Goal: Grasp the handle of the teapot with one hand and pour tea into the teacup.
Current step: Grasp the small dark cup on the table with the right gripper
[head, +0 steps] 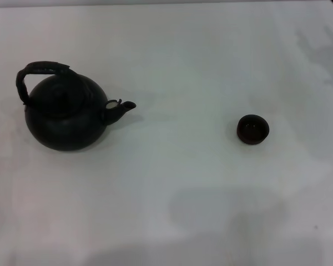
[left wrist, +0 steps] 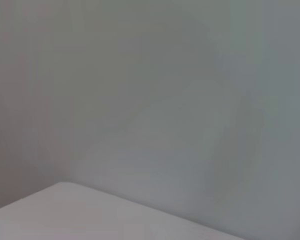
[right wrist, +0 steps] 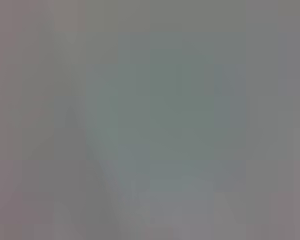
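A round matte black teapot (head: 66,119) stands upright on the white table at the left of the head view. Its short spout (head: 122,108) points right toward the teacup. The dark arched handle (head: 40,70) rises over the lid, its rough wrapped bar at the top. A small dark handleless teacup (head: 253,129) stands alone at the right, well apart from the pot. Only a dark bit of the right gripper shows in the head view, at the top right corner. The right wrist view shows only blank grey surface, the left a table corner too, with no fingers in either.
The white table (head: 172,183) stretches all around both objects. Faint shadows lie along its near edge and at the far right. The left wrist view shows a pale table corner (left wrist: 65,210) against a grey background.
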### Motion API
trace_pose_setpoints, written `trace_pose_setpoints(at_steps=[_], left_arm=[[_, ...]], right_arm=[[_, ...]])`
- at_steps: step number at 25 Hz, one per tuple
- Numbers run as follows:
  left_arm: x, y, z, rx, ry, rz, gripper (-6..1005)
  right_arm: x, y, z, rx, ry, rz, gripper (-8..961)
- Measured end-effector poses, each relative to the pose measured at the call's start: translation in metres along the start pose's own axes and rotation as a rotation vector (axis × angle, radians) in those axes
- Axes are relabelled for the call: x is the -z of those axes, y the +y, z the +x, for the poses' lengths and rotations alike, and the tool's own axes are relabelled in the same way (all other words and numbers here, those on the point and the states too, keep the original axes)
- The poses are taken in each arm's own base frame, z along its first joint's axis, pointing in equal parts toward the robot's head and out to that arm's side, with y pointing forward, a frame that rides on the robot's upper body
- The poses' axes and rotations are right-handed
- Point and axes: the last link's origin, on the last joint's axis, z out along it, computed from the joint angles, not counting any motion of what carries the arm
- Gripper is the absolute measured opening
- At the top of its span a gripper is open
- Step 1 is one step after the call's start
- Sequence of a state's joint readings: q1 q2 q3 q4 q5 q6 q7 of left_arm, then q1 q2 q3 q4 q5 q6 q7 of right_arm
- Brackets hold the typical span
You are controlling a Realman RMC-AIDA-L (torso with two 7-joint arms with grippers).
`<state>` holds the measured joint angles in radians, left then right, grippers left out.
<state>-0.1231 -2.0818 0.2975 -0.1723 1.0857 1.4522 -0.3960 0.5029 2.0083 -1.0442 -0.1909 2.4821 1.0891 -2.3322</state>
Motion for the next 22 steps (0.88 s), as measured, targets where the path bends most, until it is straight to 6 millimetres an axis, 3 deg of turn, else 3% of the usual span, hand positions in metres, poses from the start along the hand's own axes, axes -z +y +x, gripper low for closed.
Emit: trace_pose_setpoints(at_steps=[6,11,16,22], left_arm=[[0.000,-0.002,0.001,0.029,0.001,0.004,751],[0.002,-0.002,0.000,0.042,-0.005,0.003,750],[0.002,-0.001,-0.001,0.042,-0.011,-0.008,749],[0.003,0.000,-0.001,0.045,-0.009,-0.010,748]], right_arm=[[-0.036,0.018,-0.032,0.069,0.148,-0.195,851],[-0.052,0.031,-0.063,0.164,0.291,-0.315,850],[-0.051,0.048,-0.081,0.277,0.415,-0.446,850],[-0.030,0.083,-0.084,0.355,0.639,-0.760,850]])
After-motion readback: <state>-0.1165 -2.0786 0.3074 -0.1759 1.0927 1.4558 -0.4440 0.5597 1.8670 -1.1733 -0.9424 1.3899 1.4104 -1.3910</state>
